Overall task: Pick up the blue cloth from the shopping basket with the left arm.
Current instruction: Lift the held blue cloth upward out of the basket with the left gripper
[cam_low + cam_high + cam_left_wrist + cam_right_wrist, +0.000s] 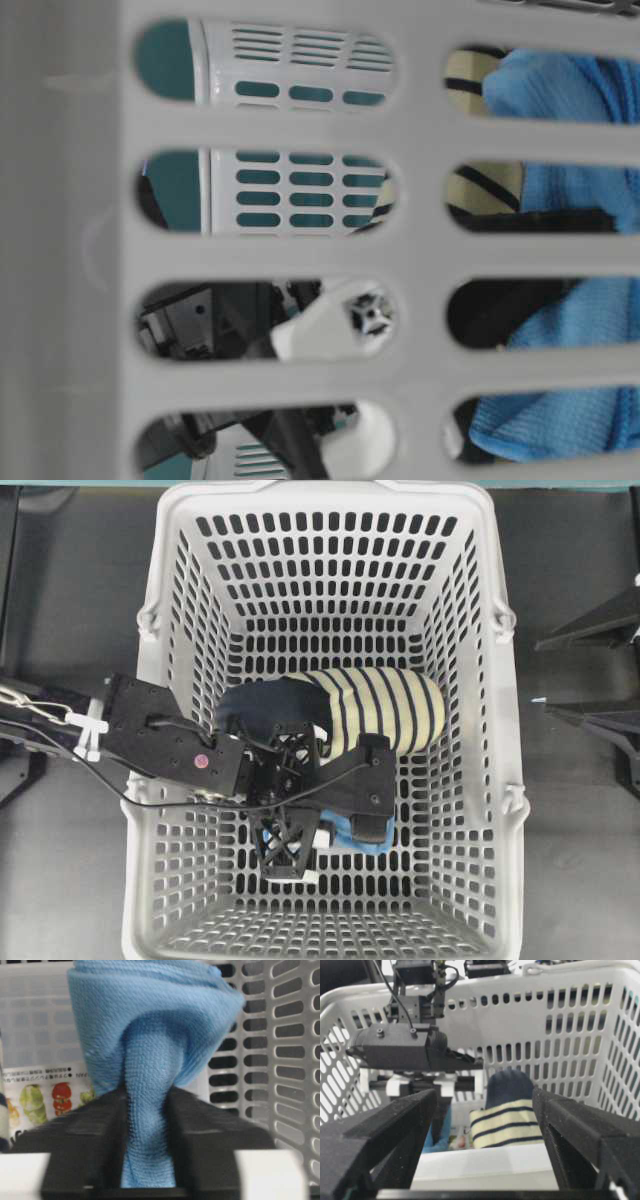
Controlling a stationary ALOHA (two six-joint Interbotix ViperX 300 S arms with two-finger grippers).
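Observation:
The light-grey shopping basket point(500, 780) fills the overhead view. My left arm point(170, 742) reaches in over its left wall. The left gripper point(335, 830) is shut on the blue cloth point(352, 842), which peeks out under the fingers. In the left wrist view the blue cloth point(150, 1025) is pinched in a bunched fold between the black fingers point(90, 1135). The cloth also shows through the wall slots in the table-level view point(570, 90) and in the right wrist view point(437, 1136). My right gripper point(485, 1105) is open and empty, outside the basket's right wall.
A cream-and-navy striped fabric bundle point(385, 708) lies mid-basket just behind the left gripper, also in the right wrist view point(507, 1125). A printed pack with fruit pictures point(55, 1095) lies on the basket floor. The basket's slotted walls point(290, 1060) stand close round the gripper.

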